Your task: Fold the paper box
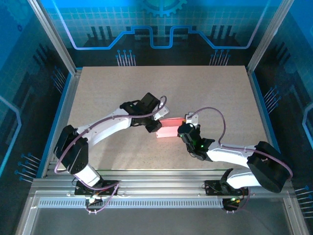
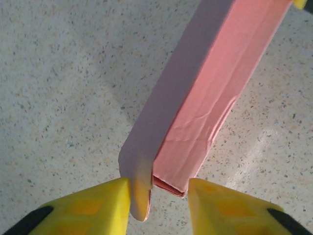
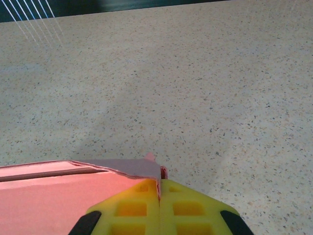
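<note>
The paper box (image 1: 168,129) is near the middle of the table (image 1: 205,88), a little toward my bases, and I have one end of it in each pincer. From above it is a short pink bar running between my left pincer (image 1: 155,125) on its left end and my right pincer (image 1: 184,128) on its right end.

Through my left wrist camera the box runs away from me as a long folded shape. One long face is in shade, and the other is lit and shows fine wrinkles close to my end. My left pincer (image 2: 159,193) is part-way open around that end, with a yellow finger (image 2: 98,205) on each side of it. A loose rounded flap (image 2: 139,196) hangs down from the shaded face and lies against the inner side of one finger. The box's lower corner meets the other finger. I cannot tell whether the box rests on the speckled table or is held just clear of it.

Through my right wrist camera my right pincer (image 3: 160,183) is closed, its two yellow fingers pressed together with only a thin pink edge of card pinched between them. A small pointed tip of card (image 3: 150,157) stands up just past the fingertips. The rest of the box spreads out to one side, low in the view.
</note>
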You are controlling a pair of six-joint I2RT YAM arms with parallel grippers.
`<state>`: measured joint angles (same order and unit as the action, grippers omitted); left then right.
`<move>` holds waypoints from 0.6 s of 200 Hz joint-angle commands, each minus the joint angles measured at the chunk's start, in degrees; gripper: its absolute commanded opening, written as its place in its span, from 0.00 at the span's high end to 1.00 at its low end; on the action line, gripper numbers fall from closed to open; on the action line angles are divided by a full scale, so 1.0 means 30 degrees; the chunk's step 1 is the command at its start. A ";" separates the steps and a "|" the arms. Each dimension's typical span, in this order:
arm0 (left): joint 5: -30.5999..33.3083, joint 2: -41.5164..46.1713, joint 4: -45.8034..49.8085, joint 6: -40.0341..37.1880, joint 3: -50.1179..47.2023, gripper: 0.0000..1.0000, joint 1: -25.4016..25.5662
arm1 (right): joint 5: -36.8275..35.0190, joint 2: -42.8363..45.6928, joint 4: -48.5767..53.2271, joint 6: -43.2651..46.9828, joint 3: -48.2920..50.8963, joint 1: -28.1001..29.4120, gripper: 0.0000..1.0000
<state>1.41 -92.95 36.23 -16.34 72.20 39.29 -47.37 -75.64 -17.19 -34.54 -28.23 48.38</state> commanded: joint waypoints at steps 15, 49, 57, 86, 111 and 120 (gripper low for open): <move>0.0852 -0.0453 0.1262 0.0316 0.0908 0.69 0.0131 | 0.1158 -0.0628 0.4104 -0.0468 0.1120 0.0278 1.00; 0.1052 -0.0366 0.1911 0.0337 0.0926 0.75 0.0130 | 0.1159 -0.0797 0.4084 -0.0431 0.1031 0.0265 1.00; 0.1132 -0.0323 0.1972 0.0375 0.0867 0.76 0.0127 | 0.1157 -0.0858 0.4075 -0.0466 0.1003 0.0265 1.00; 0.1082 -0.0331 0.1795 0.0549 0.0787 0.85 0.0125 | 0.1190 -0.0926 0.4060 -0.0497 0.1000 0.0278 1.00; 0.0603 -0.0490 0.1742 0.0834 0.1169 0.93 0.0120 | 0.1228 -0.0952 0.4107 -0.0517 0.0967 0.0256 1.00; 0.0428 -0.0519 0.1674 0.0972 0.1262 0.93 0.0117 | 0.1214 -0.0955 0.4144 -0.0522 0.0944 0.0272 1.00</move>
<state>4.14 -93.82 40.18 -14.90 73.84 39.27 -47.40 -75.40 -16.60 -34.76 -28.23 48.49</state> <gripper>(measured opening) 0.079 0.053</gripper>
